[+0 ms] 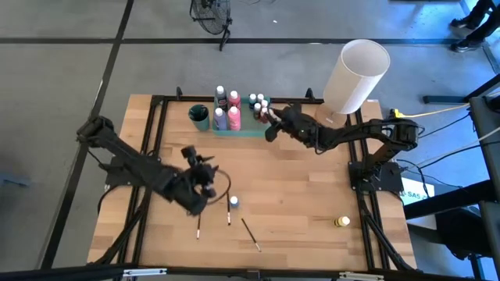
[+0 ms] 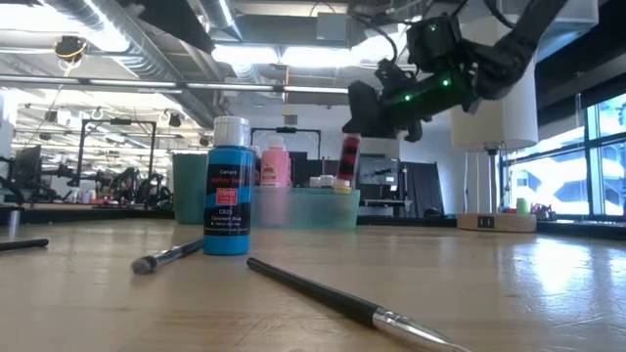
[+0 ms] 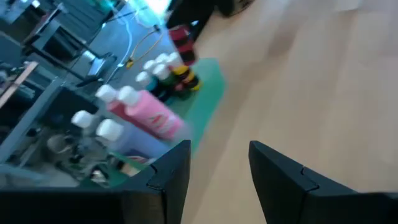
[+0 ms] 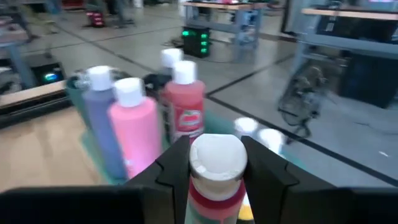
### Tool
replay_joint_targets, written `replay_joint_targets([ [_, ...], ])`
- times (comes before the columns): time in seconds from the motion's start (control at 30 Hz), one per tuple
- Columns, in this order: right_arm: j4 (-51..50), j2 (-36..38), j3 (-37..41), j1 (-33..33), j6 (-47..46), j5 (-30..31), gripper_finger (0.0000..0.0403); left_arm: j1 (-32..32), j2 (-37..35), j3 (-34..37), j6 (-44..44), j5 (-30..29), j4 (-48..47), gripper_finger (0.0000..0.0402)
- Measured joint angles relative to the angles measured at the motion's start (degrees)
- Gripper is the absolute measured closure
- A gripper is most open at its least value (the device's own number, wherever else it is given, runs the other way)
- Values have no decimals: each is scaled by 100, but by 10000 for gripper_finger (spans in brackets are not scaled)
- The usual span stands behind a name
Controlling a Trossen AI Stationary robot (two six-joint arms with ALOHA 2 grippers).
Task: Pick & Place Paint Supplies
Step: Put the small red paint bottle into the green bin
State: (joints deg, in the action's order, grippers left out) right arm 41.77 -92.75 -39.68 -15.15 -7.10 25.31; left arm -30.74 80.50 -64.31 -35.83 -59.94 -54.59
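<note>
nearest the low camera we note a thin dark paintbrush [image 2: 342, 301] lying flat on the wooden table [image 1: 297, 195], with a second brush [image 2: 168, 257] behind it, just beside an upright blue paint bottle [image 2: 227, 187]. we find the right gripper [image 4: 214, 165] raised over the green tray [image 1: 244, 131] at the far edge of the table; its fingers [image 4: 171, 168] are closed partway on the white cap of a small red bottle [image 2: 348, 159], which hangs clear of the tray. pink, purple and red bottles [image 4: 134, 130] stand upright in the tray. we find the left gripper [image 3: 217, 171] above the table near the brushes, fingers parted with nothing between them. a yellow bottle [image 1: 341, 222] sits well apart on the right side.
</note>
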Motion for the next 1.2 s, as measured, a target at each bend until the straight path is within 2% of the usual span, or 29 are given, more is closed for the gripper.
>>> replay_joint_targets([
  [0.1,102,-74,7,-118,98,-212,285,441,-150,0,458,53,7,252],
  [0.33,508,-579,-2,-410,317,-224,285,1631,-207,185,1366,154,108,275],
  [0.47,749,-753,-2,-658,-8,-773,285,2217,-224,413,1851,671,412,287],
  [0.53,796,-810,-2,-651,-118,-797,285,2376,-266,459,1934,926,479,293],
  [0.7,916,-820,-34,-568,-132,-756,285,2437,-277,475,2095,1050,798,306],
  [0.9,508,-820,-209,-456,-116,-493,285,2246,-299,474,2565,1191,1113,313],
  [1.0,472,-820,-338,-450,-126,-615,285,2164,-299,474,2582,1206,1113,313],
  [1.2,-376,-820,-481,-258,-299,-340,285,2096,-407,474,2866,1417,1118,314],
])
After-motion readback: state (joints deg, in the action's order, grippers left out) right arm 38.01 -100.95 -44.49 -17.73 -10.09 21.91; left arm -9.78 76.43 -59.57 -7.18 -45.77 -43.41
